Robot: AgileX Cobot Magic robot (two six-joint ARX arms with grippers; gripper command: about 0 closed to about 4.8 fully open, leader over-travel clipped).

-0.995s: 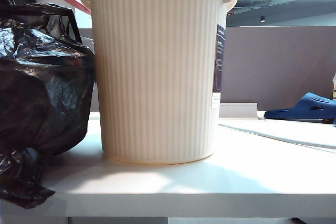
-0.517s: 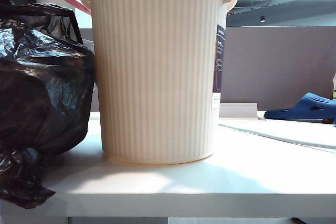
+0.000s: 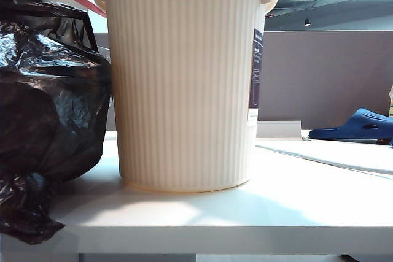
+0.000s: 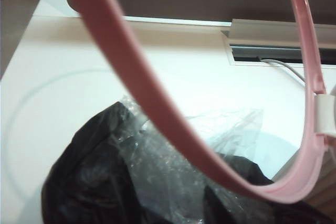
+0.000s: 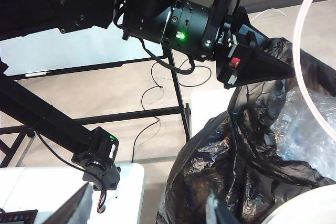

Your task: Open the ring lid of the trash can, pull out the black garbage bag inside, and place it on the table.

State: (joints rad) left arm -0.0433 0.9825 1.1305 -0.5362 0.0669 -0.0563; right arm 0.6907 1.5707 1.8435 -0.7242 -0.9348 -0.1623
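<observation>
- Trash can (image 3: 187,84): cream, ribbed, upright on the bench (image 3: 258,207); dark label strip (image 3: 255,69), writing illegible.
- Black garbage bag (image 3: 46,108): glossy, crinkled, on the bench touching the can.
- Ring lid (image 4: 142,93): pink hoop, raised.
- Left tool (image 5: 262,69): above the bag; grip unclear.
- Right tool (image 5: 152,211): released, beside the bag.

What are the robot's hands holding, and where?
The right gripper is open and holds nothing. The left gripper is at the top of the black garbage bag, but whether it grips the bag cannot be told.
</observation>
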